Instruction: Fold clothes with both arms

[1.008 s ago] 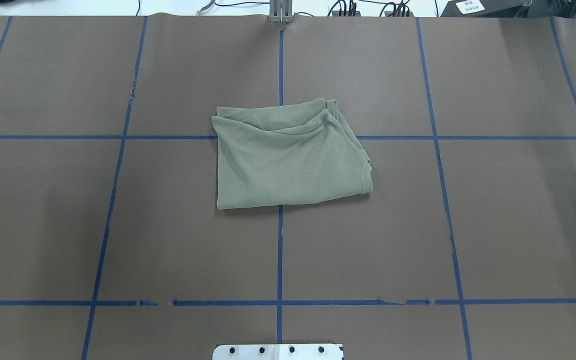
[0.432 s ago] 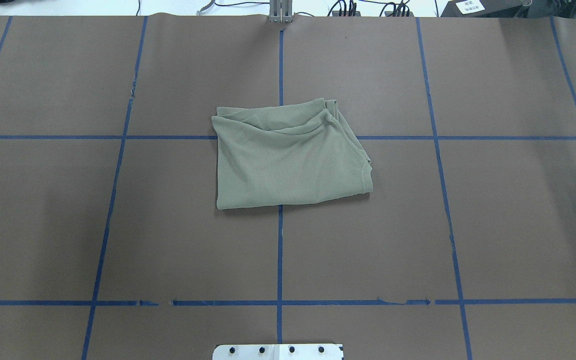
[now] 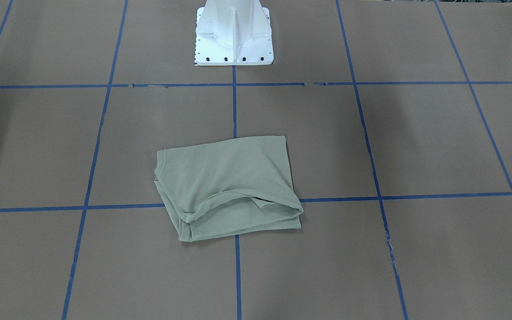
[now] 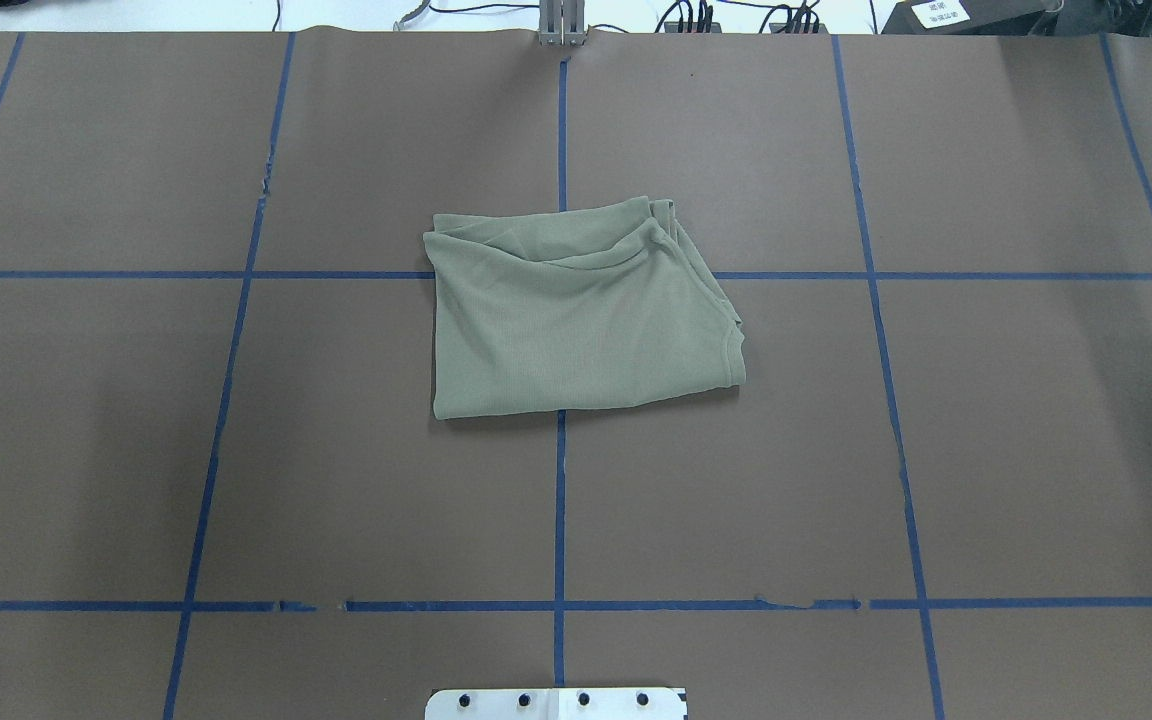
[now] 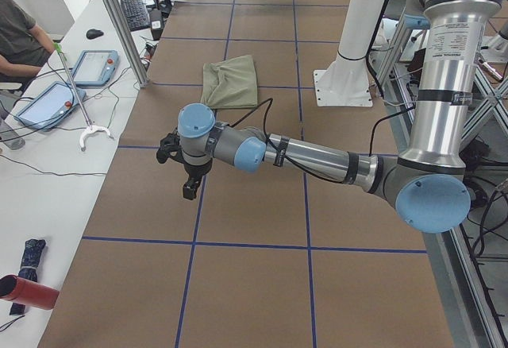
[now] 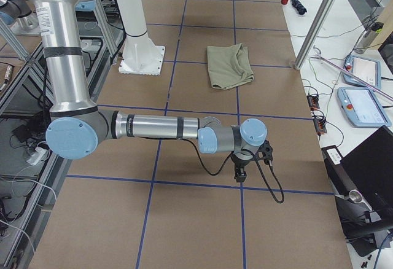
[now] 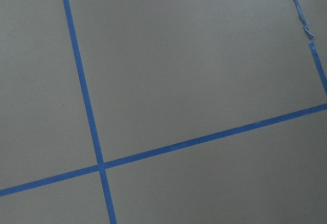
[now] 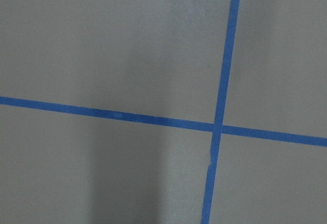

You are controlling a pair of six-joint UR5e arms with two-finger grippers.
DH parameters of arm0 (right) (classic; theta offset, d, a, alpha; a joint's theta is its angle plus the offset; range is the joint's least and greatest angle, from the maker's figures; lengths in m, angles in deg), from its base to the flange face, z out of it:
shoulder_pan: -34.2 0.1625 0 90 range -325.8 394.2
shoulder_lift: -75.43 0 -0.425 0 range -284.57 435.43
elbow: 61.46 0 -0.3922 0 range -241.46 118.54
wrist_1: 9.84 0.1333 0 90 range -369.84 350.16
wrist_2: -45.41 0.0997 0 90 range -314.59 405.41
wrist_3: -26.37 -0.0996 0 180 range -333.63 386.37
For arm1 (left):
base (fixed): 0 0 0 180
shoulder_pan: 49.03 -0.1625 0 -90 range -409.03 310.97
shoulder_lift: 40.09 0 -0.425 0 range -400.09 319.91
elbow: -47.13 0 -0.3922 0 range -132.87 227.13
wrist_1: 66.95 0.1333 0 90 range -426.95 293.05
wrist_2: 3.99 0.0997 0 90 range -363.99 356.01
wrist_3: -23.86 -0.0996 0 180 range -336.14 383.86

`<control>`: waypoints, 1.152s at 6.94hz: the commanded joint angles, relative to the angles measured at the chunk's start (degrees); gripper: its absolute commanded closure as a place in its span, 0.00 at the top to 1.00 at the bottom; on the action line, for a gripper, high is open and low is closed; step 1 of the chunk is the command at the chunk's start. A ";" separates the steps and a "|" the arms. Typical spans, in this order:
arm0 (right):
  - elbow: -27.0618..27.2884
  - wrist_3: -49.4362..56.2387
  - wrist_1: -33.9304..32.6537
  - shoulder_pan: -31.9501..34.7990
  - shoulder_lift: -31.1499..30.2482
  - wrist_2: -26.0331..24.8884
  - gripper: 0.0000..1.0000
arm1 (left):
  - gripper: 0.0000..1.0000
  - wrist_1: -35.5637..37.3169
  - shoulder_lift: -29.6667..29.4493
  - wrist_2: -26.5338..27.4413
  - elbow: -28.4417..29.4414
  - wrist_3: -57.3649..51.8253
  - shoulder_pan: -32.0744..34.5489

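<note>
- Brown paper covers the desk (image 4: 336, 480), gridded with blue tape (image 4: 560, 520); white base block (image 3: 234, 40) sits at the robot's edge
- sage-green knit shirt (image 4: 576, 315) lies mid-desk over a tape crossing; already a rough rectangle of several layers; the edge nearest the robot is flat and straight, the far edge is loose with a sagging pocket; a ribbed corner pokes out on the robot's right
- left arm (image 5: 317, 157) is stretched low over bare paper toward the desk's left end, well apart from the shirt; left claw (image 5: 188, 175) points down, no cloth hanging from it; released or clenched, cannot tell, since only a side view shows it
- right arm (image 6: 153, 126) mirrors it at the right end; right claw (image 6: 241, 169) is likewise clear of the shirt and empty of cloth; how far open, cannot tell
- both wrist views show only paper and tape, no fingers, no fabric
- judgement: folding looks near done; arms seem parked
- if a tidy-up fold follows: bring both claws in together at the loose far corners; pinch all layers; lift low; carry toward the robot at one pace so the layers don't slide; let go only once the cloth lies flat
</note>
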 commanded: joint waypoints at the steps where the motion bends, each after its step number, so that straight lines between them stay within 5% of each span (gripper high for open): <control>1: 0.02 0.00 -0.09 0.26 0.08 -0.04 1.00 | 1.00 -0.05 0.58 0.09 0.95 -0.07 0.21; 8: -0.85 -0.08 -0.26 0.44 0.34 -0.48 1.00 | 1.00 -0.14 0.41 -0.09 3.86 -0.33 3.56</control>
